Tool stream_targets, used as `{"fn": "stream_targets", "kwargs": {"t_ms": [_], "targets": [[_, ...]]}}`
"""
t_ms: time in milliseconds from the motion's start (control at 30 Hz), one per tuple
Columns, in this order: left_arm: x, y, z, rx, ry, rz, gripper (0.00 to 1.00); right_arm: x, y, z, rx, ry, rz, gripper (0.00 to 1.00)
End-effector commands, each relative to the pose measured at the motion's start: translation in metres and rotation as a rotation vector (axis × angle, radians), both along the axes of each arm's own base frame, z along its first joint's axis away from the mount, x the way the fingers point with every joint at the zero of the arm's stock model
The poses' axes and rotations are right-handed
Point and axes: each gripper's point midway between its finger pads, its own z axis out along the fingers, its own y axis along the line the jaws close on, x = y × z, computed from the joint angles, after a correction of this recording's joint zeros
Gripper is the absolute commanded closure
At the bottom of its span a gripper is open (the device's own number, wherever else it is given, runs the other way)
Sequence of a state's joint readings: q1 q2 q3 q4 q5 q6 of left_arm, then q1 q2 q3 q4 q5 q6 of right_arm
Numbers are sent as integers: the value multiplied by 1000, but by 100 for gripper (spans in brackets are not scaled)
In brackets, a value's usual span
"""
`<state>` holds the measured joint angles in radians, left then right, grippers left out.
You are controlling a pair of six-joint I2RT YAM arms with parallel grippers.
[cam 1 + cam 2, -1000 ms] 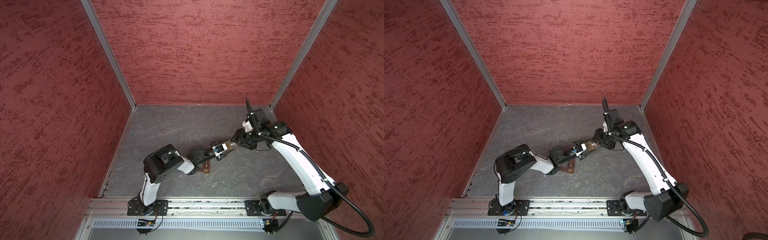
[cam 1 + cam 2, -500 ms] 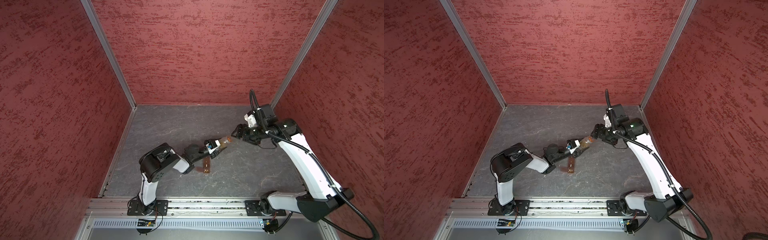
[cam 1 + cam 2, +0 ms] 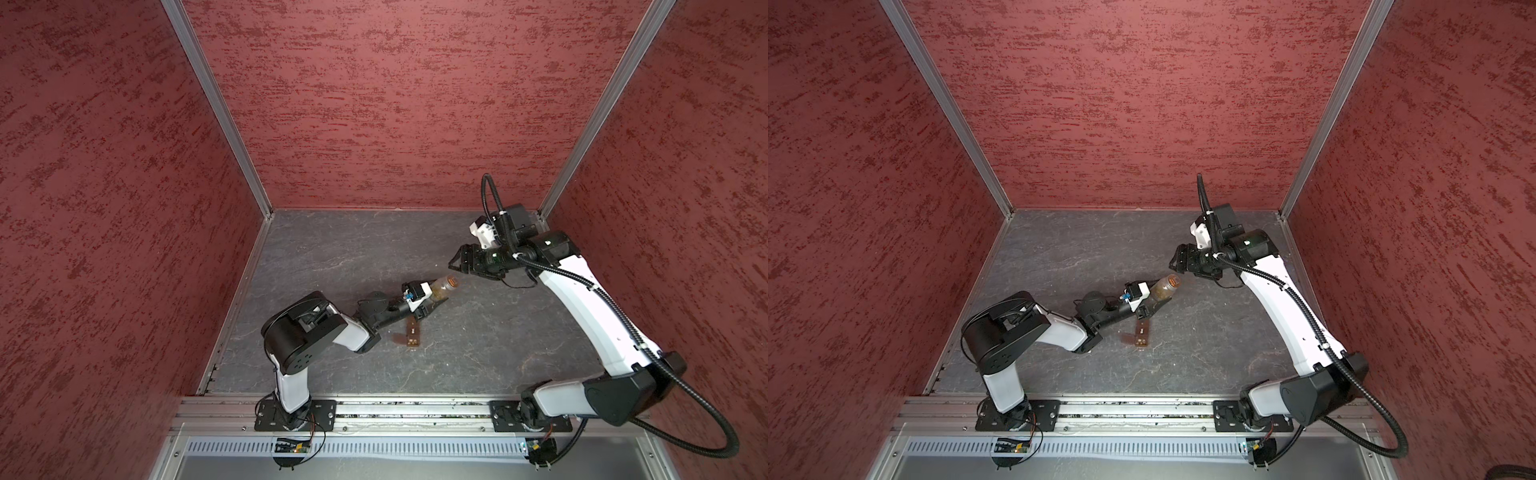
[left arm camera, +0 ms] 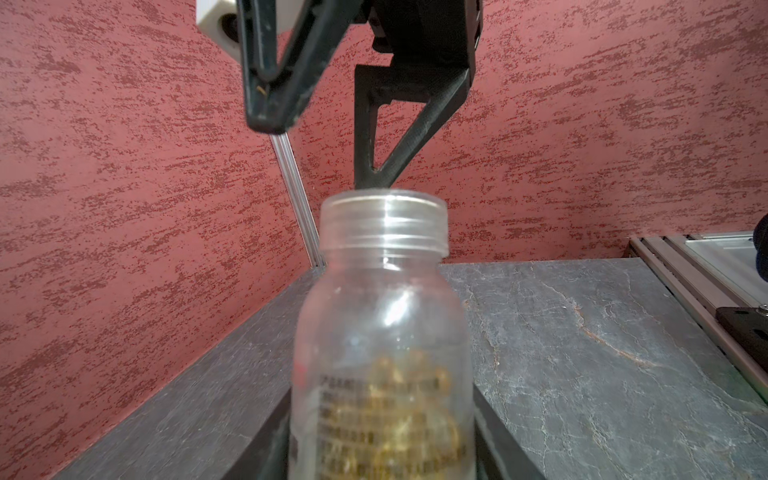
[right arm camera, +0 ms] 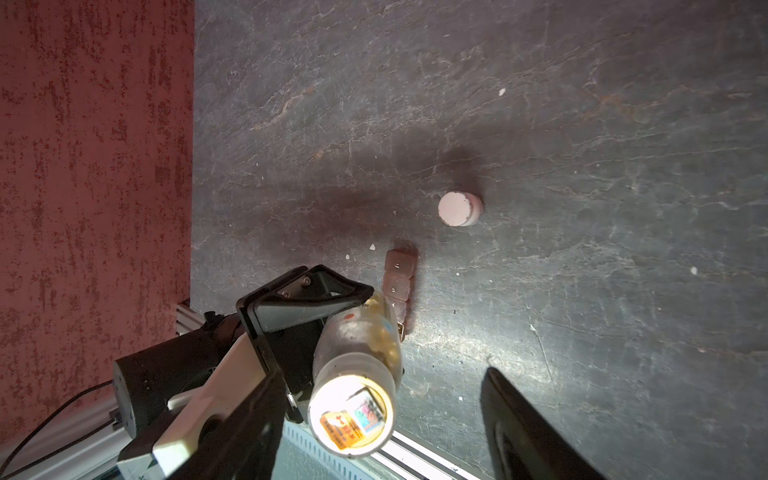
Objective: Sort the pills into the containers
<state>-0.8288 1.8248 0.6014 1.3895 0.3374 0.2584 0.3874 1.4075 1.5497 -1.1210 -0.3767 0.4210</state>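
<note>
My left gripper (image 3: 435, 297) (image 3: 1154, 301) is shut on a clear capped bottle (image 3: 445, 286) (image 3: 1166, 286) (image 4: 382, 332) with yellowish contents, held tilted above the table. My right gripper (image 3: 453, 264) (image 3: 1173, 262) (image 5: 380, 374) stands open just off the bottle's mouth (image 5: 351, 413), touching nothing. The containers (image 3: 412, 335) (image 3: 1141, 335) (image 5: 398, 277), a narrow brown box of cells, lie on the table under the left arm. Tiny whitish pills (image 5: 372, 247) lie scattered on the table beside the box and farther off.
A round white cap (image 5: 459, 208) lies flat on the grey table (image 3: 332, 257) beyond the box. Red walls (image 3: 395, 104) close in the back and both sides. A metal rail (image 3: 395, 409) with both arm bases runs along the front edge.
My right gripper has opened wider and come off the bottle's mouth as the arm swung back. The left arm has drawn the bottle slightly to the left.
</note>
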Motion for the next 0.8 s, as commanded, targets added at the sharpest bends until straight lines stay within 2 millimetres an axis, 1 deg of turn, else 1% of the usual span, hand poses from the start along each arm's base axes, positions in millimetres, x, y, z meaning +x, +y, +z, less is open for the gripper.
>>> {"fn": "stream_targets", "kwargs": {"t_ms": [0,367,567,767], "targets": [[-2,1,16,-41,-18,-13,100,-1,16,5,40,-33,74,25],[3,-5,20,-56,-20,-17,100,-9,29,-4,36,7,115,24],[8,-7,20,-60,-16,-15,100,-15,37,0,40,10,147,27],[13,-7,14,-55,-4,-4,100,-22,35,-2,0,17,149,30]]}}
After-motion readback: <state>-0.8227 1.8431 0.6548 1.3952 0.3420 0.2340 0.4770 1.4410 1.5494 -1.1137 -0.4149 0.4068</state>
